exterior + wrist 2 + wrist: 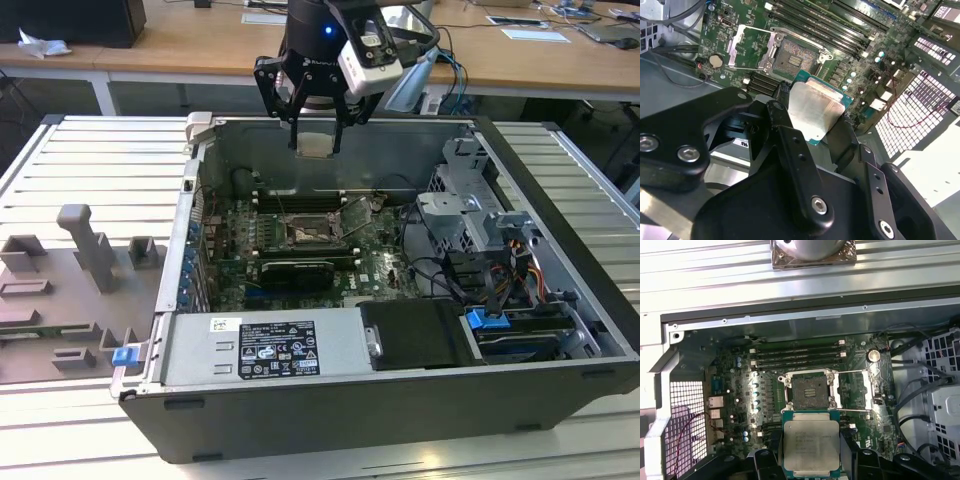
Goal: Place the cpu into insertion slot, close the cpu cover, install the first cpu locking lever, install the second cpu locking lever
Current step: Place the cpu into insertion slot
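Note:
My gripper (316, 142) hangs above the open computer case (560, 290), shut on the cpu (316, 146), a pale square chip held by two opposite edges. In both wrist views the cpu (811, 444) (812, 112) sits between the black fingers (850, 456), level and well above the green board. The insertion slot (809, 390) (792, 60) (303, 235) lies bare below and a little ahead of the chip. The cpu cover (866, 389) (736, 46) is swung open beside the slot. Thin wire levers (855, 371) stand unlatched along the cover.
Long memory slots (300, 197) run behind the socket and a black graphics card (295, 272) lies in front of it. A power supply (265, 350), a drive cage (470, 215) and loose cables (440, 270) crowd the case. Grey fixtures (95, 250) stand on the exterior view's left.

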Robot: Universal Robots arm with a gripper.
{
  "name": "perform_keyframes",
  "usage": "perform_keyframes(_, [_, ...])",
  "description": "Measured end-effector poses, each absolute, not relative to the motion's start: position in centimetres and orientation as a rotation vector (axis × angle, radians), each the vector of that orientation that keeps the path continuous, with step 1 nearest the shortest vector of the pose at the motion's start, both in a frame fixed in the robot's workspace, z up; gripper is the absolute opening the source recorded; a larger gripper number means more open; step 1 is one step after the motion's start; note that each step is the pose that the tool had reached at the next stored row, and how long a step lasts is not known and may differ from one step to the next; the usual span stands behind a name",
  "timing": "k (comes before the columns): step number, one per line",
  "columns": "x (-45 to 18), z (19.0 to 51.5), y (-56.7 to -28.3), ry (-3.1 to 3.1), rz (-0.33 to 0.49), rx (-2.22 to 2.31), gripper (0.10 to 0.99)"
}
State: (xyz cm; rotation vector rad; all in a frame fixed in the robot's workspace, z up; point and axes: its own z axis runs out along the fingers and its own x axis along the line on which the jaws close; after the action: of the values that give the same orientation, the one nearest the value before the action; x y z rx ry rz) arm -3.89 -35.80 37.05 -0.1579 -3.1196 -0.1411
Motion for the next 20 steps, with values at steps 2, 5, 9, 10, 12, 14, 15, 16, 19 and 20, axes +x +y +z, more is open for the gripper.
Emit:
perform_keyframes(2, [-3.89,37.05,-35.8,-3.12,-0.141,-0.161,0.541])
perform_keyframes(5, [-3.89,37.04,-35.8,-3.119,-0.141,-0.165,0.541])
perform_keyframes(9, [-3.89,37.04,-35.8,-3.119,-0.141,-0.171,0.541])
perform_keyframes(10, [-3.89,37.03,-35.8,-3.119,-0.141,-0.172,0.541])
perform_keyframes(12, [-3.89,37.03,-35.8,-3.119,-0.141,-0.174,0.541])
perform_keyframes(14, [-3.89,37.03,-35.8,-3.119,-0.141,-0.177,0.541])
perform_keyframes(15, [-3.89,37.02,-35.8,-3.119,-0.141,-0.178,0.541])
perform_keyframes(16, [-3.89,37.02,-35.8,-3.119,-0.141,-0.18,0.541])
perform_keyframes(19, [-3.89,37.02,-35.8,-3.119,-0.141,-0.183,0.541])
perform_keyframes(20, [-3.89,37.02,-35.8,-3.119,-0.141,-0.185,0.541])
